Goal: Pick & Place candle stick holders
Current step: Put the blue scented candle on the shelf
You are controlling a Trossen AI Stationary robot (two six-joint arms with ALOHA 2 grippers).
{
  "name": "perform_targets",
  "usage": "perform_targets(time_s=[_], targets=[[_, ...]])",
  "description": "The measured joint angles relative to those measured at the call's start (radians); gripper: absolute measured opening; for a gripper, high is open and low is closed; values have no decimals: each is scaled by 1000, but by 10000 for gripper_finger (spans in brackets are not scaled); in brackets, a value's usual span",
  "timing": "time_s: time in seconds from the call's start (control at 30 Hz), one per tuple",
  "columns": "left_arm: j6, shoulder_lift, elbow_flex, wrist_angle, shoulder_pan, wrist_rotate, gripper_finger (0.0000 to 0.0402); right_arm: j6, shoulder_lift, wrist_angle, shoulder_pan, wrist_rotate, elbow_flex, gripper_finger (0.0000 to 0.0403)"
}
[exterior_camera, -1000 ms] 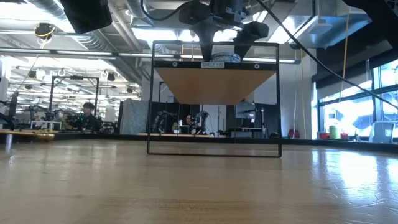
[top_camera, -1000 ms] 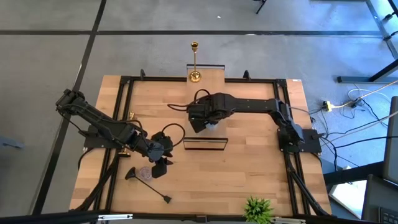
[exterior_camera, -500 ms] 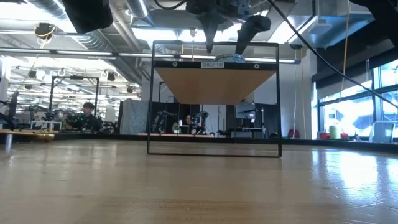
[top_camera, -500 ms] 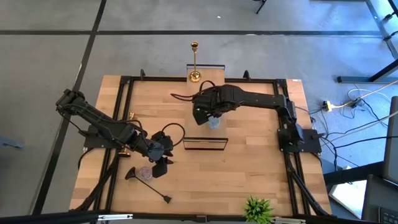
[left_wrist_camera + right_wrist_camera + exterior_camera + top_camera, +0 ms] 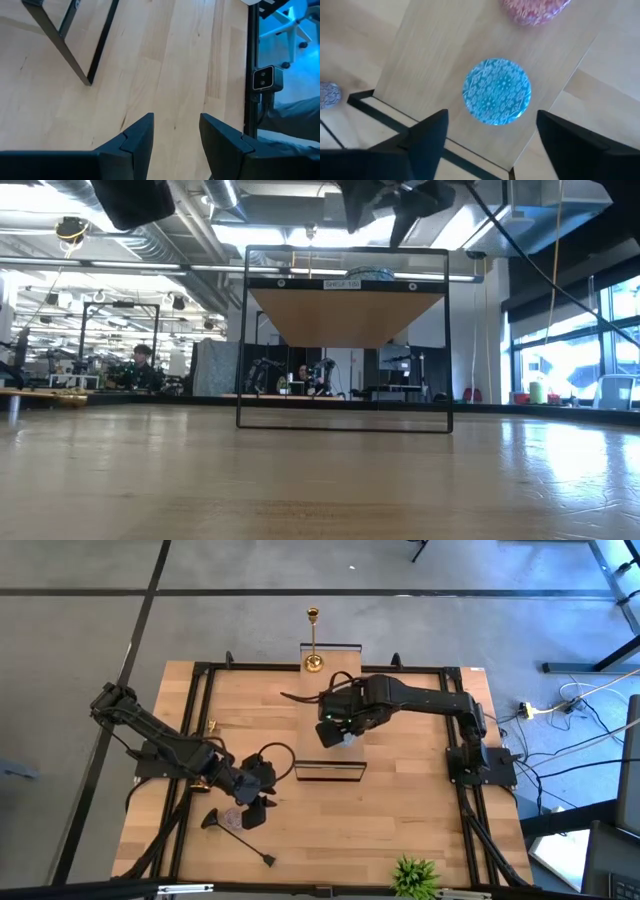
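Observation:
One gold candlestick (image 5: 313,638) stands upright on its round base at the table's far edge. A black candlestick (image 5: 240,837) lies on its side near the front left. A gold piece (image 5: 50,394) lies at the table's left, partly under my left arm. My left gripper (image 5: 177,135) is open and empty over bare wood, just beyond the black candlestick (image 5: 256,808). My right gripper (image 5: 490,145) is open and empty, just above the wire-framed shelf (image 5: 330,770), over a blue patterned disc (image 5: 496,91) that lies flat on the shelf board.
A pink disc (image 5: 535,10) lies on the same shelf board, and a pale disc (image 5: 233,817) lies on the table by the black candlestick. A black frame rail (image 5: 190,730) runs round the table. A small plant (image 5: 415,875) stands at the front edge. A person (image 5: 140,365) sits in the room behind.
My right gripper has risen from the shelf top, where its fingers stood on either side of the blue disc, and has gone a little toward the table's right edge. The blue disc stays on the shelf.

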Motion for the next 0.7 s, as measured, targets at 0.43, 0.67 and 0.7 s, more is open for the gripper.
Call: perform_targets(time_s=[0.43,0.67,0.7], targets=[[-37,0,0,-20,-27,-13,155,-55,0,1,-9,-58,-1,9],[-55,0,0,-22,-38,-32,155,-101,1,0,-20,-128,-20,3],[-55,0,0,-23,-38,-31,155,-112,1,0,-11,-134,-20,2]])
